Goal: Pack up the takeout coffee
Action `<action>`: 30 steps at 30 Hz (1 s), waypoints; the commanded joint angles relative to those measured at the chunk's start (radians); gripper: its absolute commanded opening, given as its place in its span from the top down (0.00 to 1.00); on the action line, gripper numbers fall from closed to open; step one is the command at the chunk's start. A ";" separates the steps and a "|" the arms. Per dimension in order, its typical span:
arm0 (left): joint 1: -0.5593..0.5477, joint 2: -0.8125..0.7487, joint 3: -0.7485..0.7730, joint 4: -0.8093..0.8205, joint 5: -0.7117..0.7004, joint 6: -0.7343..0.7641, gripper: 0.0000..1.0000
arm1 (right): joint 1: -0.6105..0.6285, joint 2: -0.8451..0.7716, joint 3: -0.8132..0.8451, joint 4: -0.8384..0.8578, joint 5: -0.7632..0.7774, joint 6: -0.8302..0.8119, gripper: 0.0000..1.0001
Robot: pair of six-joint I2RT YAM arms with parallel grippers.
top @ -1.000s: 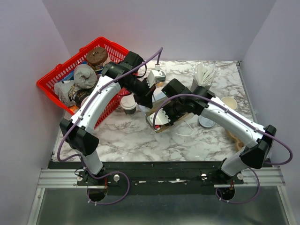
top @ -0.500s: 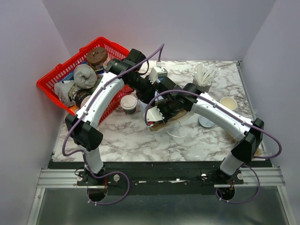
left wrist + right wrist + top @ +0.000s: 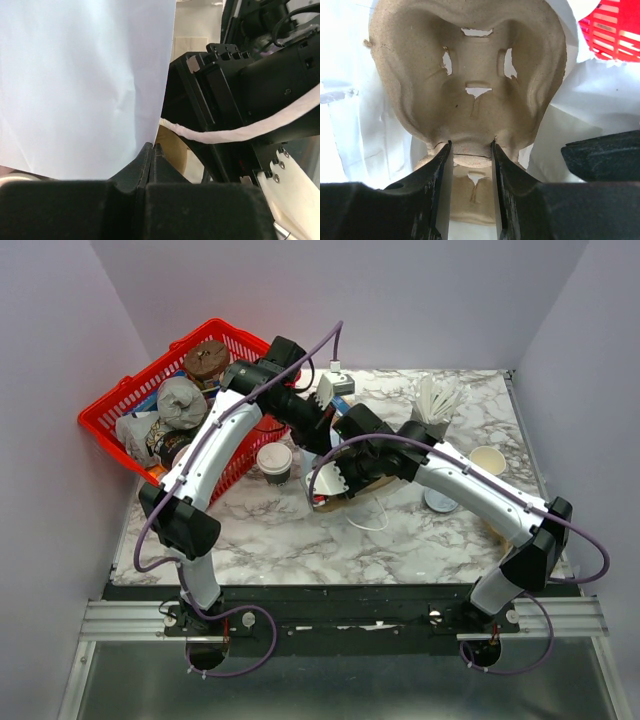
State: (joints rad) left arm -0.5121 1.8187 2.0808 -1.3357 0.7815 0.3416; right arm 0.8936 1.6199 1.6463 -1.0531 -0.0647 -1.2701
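Where the right gripper (image 3: 470, 146) clamps it, the carrier (image 3: 470, 85) is moulded pulp, tan and fibrous, with rounded cup wells and small torn slots. The two black fingers grip the narrow waist at its middle, and the smooth white paper of the bag (image 3: 80, 85) lies around it. The left gripper (image 3: 151, 150) has its jaws pressed together on the bag's lower edge, with the sheet rising flat and faintly creased above them. A twisted paper handle (image 3: 240, 132) crosses the dark arm beside it. The coffee (image 3: 274, 462) is a small paper cup, dark brown in the body, with a round white plastic lid. It stands upright on the marble table (image 3: 270, 540), just beside the near right wall of the red mesh basket (image 3: 103, 428), free of both grippers. The basket holds a brown-topped cup (image 3: 207, 360), a grey crumpled wad (image 3: 180, 400) and other items too jumbled to name. Well to the basket's right stands a lidless cream cup (image 3: 489, 458).
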 commanded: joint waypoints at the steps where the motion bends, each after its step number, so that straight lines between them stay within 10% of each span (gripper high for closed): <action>1: 0.035 -0.019 -0.016 -0.057 0.150 -0.093 1.00 | 0.014 -0.035 0.069 -0.037 0.034 0.057 1.00; 14: 0.084 -0.042 -0.125 0.018 0.374 -0.299 1.00 | 0.067 0.034 0.313 -0.367 -0.030 0.186 0.99; 18: 0.090 -0.019 -0.084 0.055 0.348 -0.325 0.71 | 0.065 0.047 0.291 -0.358 -0.027 0.202 0.99; 30: 0.207 -0.024 0.054 0.243 0.113 -0.361 0.37 | 0.019 0.097 0.288 -0.370 -0.049 0.242 0.99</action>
State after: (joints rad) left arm -0.3485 1.8107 2.0747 -1.2304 1.0142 0.0383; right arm 0.9260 1.6909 1.9221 -1.3697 -0.1173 -1.0473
